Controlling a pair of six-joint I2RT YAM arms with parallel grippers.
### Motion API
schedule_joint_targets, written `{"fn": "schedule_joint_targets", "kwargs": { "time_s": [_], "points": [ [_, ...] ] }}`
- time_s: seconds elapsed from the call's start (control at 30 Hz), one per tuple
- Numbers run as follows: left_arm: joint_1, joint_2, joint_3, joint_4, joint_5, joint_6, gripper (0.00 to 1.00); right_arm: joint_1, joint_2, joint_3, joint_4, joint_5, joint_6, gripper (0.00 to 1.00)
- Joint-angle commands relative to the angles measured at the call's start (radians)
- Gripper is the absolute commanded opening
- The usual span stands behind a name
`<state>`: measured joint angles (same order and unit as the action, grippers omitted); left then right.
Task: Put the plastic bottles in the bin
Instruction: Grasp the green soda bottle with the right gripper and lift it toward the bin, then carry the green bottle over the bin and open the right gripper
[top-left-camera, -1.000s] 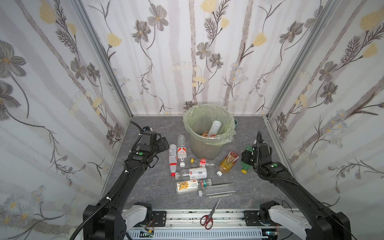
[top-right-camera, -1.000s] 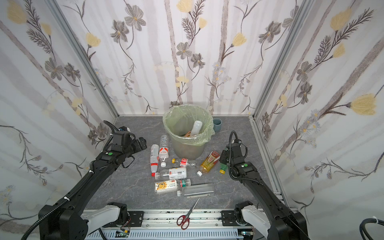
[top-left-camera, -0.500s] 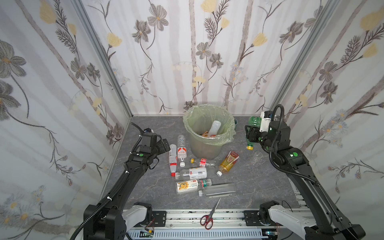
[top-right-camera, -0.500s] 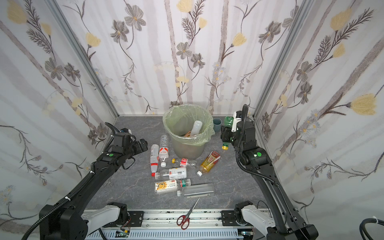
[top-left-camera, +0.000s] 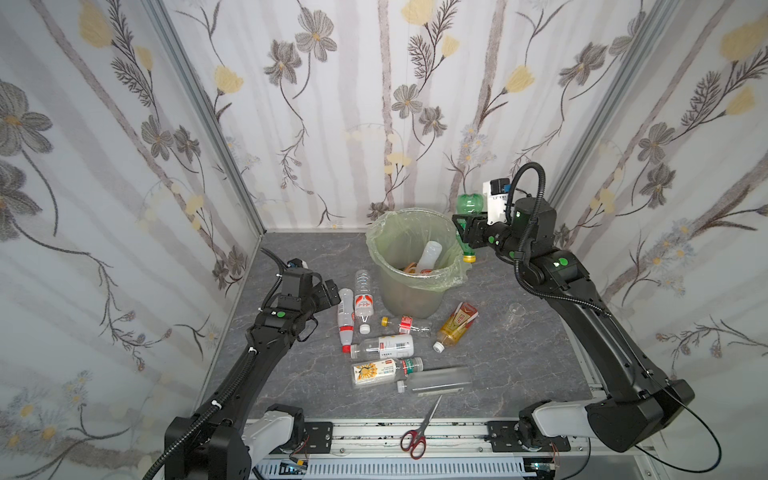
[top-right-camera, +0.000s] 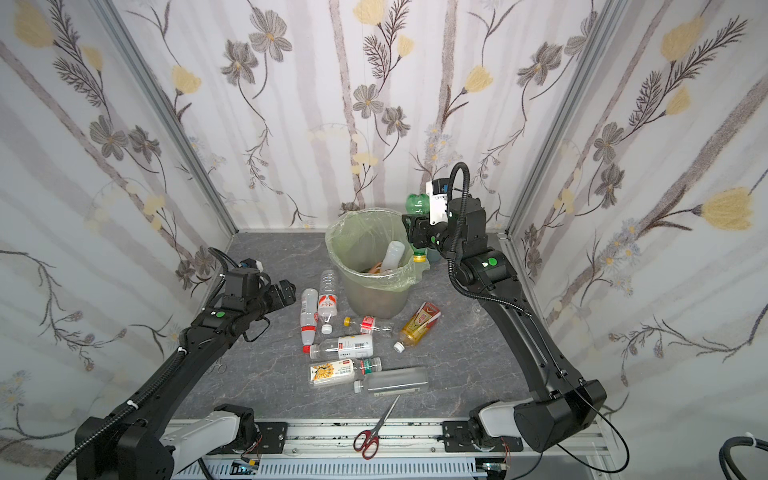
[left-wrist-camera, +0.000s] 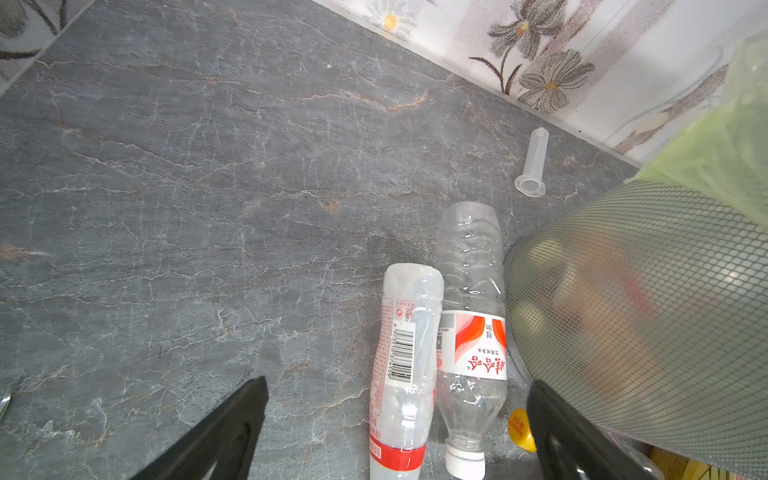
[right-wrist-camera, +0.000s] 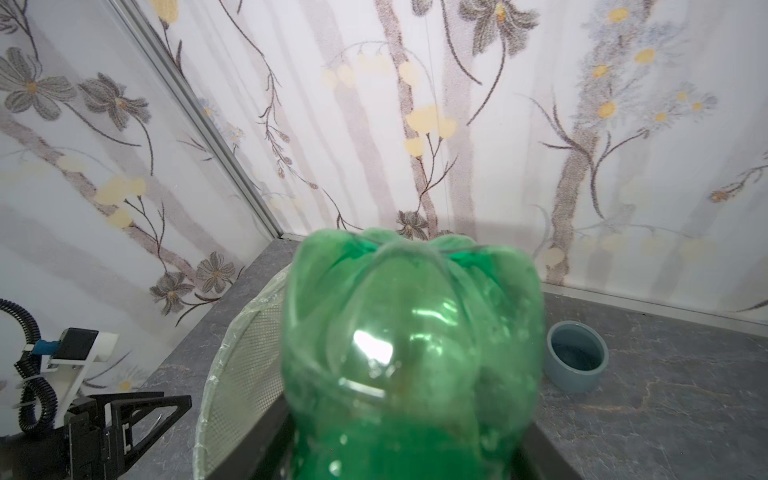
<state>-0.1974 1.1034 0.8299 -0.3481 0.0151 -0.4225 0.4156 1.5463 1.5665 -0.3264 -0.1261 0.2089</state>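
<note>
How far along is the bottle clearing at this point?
Done: a pale translucent bottle sits in the bag-lined grey-green bin. In hand: the right hand grips a green plastic bottle, cap down, at the bin's rim. Remaining: about seven bottles lie on the grey table; the open left hand hovers by two clear red-labelled bottles.

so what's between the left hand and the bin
A red-capped clear bottle and a white-capped clear bottle lie side by side between the left hand and the bin, in both top views.
</note>
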Motion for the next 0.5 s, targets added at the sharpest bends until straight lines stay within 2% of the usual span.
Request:
{"fn": "schedule_joint_targets", "kwargs": {
  "time_s": [0.0, 0.23, 0.47],
  "points": [
    [0.001, -0.005, 0.007, 0.023, 0.008, -0.007, 1.0, 0.017, 0.043, 0.042, 0.069, -0.008, -0.026, 0.59],
    [0.001, -0.006, 0.004, 0.023, 0.014, -0.009, 1.0, 0.026, 0.191, 0.073, 0.146, -0.022, 0.0, 0.59],
    [0.001, -0.035, -0.018, 0.023, 0.008, -0.002, 1.0, 0.043, 0.267, 0.082, 0.15, -0.008, 0.004, 0.61]
  ]
}}
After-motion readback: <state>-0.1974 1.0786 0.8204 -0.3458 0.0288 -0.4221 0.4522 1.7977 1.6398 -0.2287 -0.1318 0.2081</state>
